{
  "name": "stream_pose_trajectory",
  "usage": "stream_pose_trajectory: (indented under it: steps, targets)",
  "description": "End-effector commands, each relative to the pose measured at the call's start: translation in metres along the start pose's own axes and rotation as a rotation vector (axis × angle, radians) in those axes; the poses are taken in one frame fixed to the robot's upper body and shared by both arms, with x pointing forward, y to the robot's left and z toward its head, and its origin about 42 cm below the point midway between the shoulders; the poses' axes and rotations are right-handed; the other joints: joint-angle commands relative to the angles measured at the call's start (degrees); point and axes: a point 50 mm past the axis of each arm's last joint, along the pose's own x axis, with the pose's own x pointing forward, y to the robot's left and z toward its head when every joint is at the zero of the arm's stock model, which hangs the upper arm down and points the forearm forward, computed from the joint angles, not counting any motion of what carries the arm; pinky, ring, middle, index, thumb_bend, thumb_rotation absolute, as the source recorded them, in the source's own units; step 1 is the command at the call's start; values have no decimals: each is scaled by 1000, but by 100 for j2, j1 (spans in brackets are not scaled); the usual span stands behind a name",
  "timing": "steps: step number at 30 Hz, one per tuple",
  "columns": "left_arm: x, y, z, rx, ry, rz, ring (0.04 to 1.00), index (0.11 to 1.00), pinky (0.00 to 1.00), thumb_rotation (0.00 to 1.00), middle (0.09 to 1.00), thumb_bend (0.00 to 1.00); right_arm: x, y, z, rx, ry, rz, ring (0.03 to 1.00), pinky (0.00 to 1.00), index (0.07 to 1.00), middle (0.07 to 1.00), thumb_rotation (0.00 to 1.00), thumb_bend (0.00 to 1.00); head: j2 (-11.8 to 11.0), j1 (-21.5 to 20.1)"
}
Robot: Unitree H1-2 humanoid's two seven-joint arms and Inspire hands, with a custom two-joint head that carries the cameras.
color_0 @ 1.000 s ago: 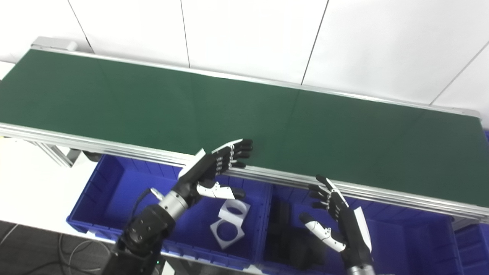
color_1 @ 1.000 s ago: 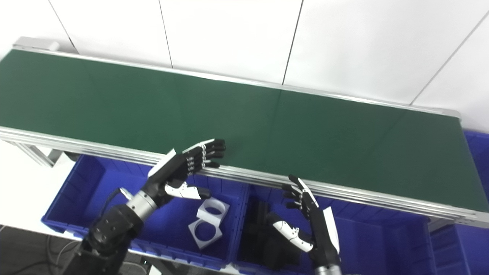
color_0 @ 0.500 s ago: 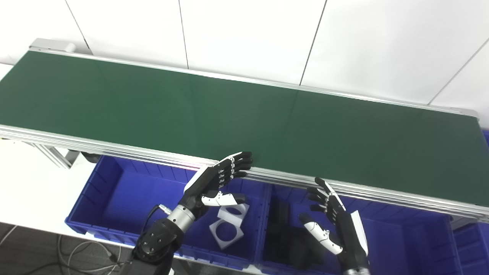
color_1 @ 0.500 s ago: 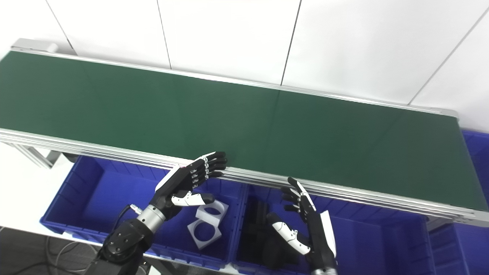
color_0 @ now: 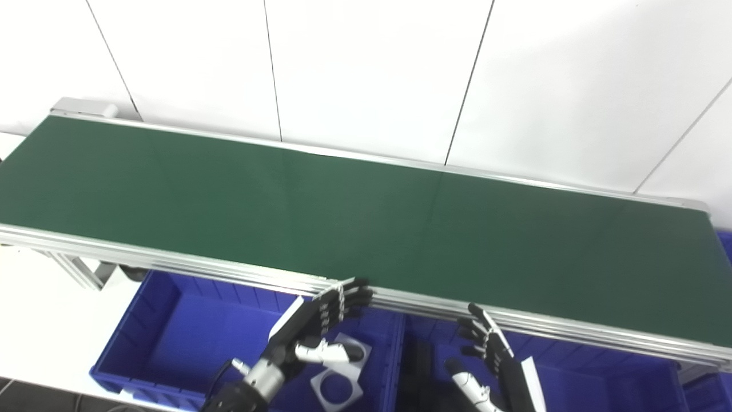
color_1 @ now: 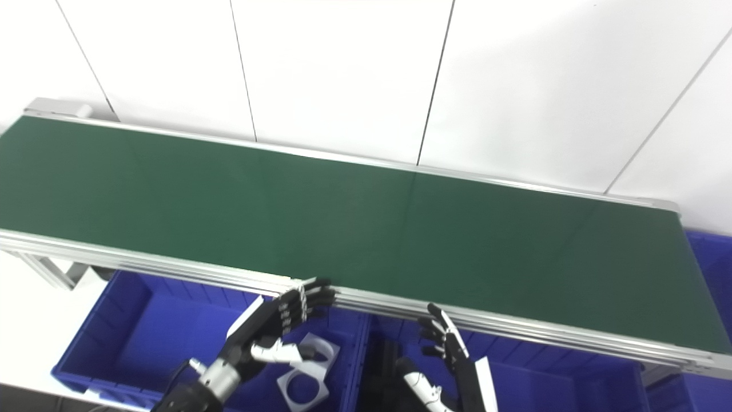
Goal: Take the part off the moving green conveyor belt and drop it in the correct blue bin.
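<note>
The green conveyor belt (color_0: 366, 217) runs across the view and carries no part. My left hand (color_0: 317, 332) is open and empty, fingers reaching up to the belt's near rail above the left blue bin (color_0: 171, 337). That bin holds white square parts with round holes (color_0: 337, 386). My right hand (color_0: 492, 363) is open and empty, low over the middle blue bin (color_0: 583, 383), which holds dark parts (color_1: 383, 366). It also shows in the right eye view (color_1: 446, 360).
The belt's aluminium near rail (color_0: 171, 260) stands between the bins and the belt. A white wall (color_0: 366, 74) rises behind. A further blue bin (color_1: 712, 257) shows at the far right edge. The belt's support leg (color_0: 80, 272) stands at the left.
The whole picture has shifted downward, so the camera tilted up. Both hands sit lower in frame; the left hand has drawn back from over the belt edge toward the left bin.
</note>
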Motion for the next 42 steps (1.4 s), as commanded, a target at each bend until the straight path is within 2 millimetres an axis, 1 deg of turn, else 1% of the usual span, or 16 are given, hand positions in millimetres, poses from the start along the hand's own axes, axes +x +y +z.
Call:
stream_pose_trajectory:
  steps: [1,5,8,13,14,15,16,17,18,21,26,29,32,36,41,42]
  targets:
    - [7,6,10,19,-69,-10,844,839,843,283,834,1000,6,2,12,12,-93,-22,808,714,910,832,613,563,-9,-48]
    - [6,10,6,24,-65,-16,850,836,851,280,840,1000,6,5,12,12,-93,-25,806,714,909,833,579,541,2,-201]
    - [4,12,5,33,-65,-14,841,832,832,289,838,1000,6,7,11,8,-94,-19,807,715,913,840,595,542,36,-313]
    - [2,18,4,46,-63,-13,845,836,843,288,848,1000,8,12,12,7,-86,-15,805,713,917,843,570,534,83,-714]
    - [2,19,4,47,-63,-13,847,838,847,287,852,1000,9,13,12,7,-83,-16,802,709,915,841,556,533,83,-714]
    - [2,20,4,49,-63,-12,848,839,848,287,853,1000,10,14,12,6,-77,-16,801,707,914,840,550,532,115,-891]
    - [2,21,5,50,-63,-11,847,841,847,279,854,1000,11,15,12,4,-74,-17,801,710,911,838,549,541,115,-891]
    - [2,23,5,50,-63,-10,847,839,847,272,848,1000,12,17,12,4,-73,-16,805,717,913,840,562,560,153,-1052]
    - [2,24,5,50,-64,-9,847,839,847,271,847,1000,13,18,11,3,-73,-16,806,718,913,841,566,563,153,-1052]
    - [2,28,7,42,-60,-9,855,844,855,258,851,1000,15,21,10,-3,-66,-14,816,729,918,846,597,590,221,-1245]
    - [2,32,9,53,-67,-21,859,847,850,245,856,1000,17,22,7,8,-70,-14,814,742,915,845,628,616,281,-1188]
    - [2,34,9,59,-72,-23,850,844,840,244,846,1000,17,22,7,4,-70,-15,816,740,915,845,639,618,320,-1135]
    - [2,33,10,57,-70,-12,840,835,838,239,837,1000,16,21,7,-1,-62,-19,810,728,914,840,668,643,331,-1098]
    - [2,32,11,43,-73,-10,836,833,834,233,834,1000,16,20,9,-2,-62,-17,808,724,911,839,668,637,397,-1027]
    - [1,29,14,42,-79,-6,828,832,822,231,826,1000,14,17,12,-4,-68,-7,809,724,911,836,659,627,550,-918]
    - [2,28,15,39,-80,-3,824,831,815,228,822,1000,14,15,13,-7,-67,-2,807,718,913,838,678,628,580,-907]
